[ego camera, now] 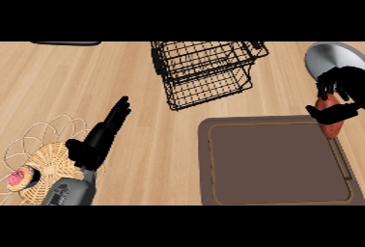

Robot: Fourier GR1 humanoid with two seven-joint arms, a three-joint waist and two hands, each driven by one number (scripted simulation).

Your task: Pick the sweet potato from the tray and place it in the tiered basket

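My right hand [341,94] hangs at the right edge, above the tray's far right corner, with fingers and thumb curled round the orange-red sweet potato [330,124], whose lower end pokes out below the hand. The brown tray [274,164] lies at the lower right with nothing on it. The black wire tiered basket [206,72] stands at the top centre, left of the hand and apart from it. My left hand [102,135] is open at the lower left, fingers straight and pointing up-right.
A wicker and wire bowl [39,154] sits at the lower left beside my left forearm, with a pink round object [19,177] on it. A grey round pan [335,55] lies at the top right, behind my right hand. A dark object [65,43] shows at the top left edge.
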